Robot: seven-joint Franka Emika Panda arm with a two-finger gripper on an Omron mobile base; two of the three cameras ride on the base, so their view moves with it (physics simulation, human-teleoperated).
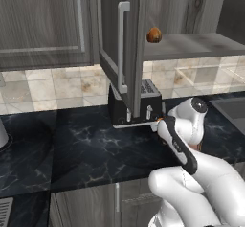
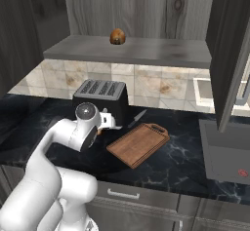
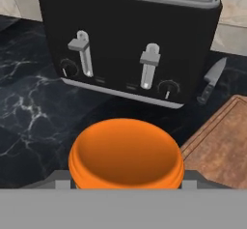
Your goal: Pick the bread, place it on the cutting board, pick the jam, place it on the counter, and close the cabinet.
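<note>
Hand view: pincer [image 3: 126, 187] grasps the jam [image 3: 126, 153] — bread [image 2: 117, 36] sits inside the open cabinet [image 2: 129, 49].

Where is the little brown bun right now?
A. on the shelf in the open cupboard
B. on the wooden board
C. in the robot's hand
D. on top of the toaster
A. The bun sits alone on the cupboard shelf, high above the toaster and the bare wooden board.

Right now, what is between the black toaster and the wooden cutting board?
A small grey-bladed knife lies on the dark marble counter between the black toaster and reddish-brown cutting board, in the hand view.
</note>
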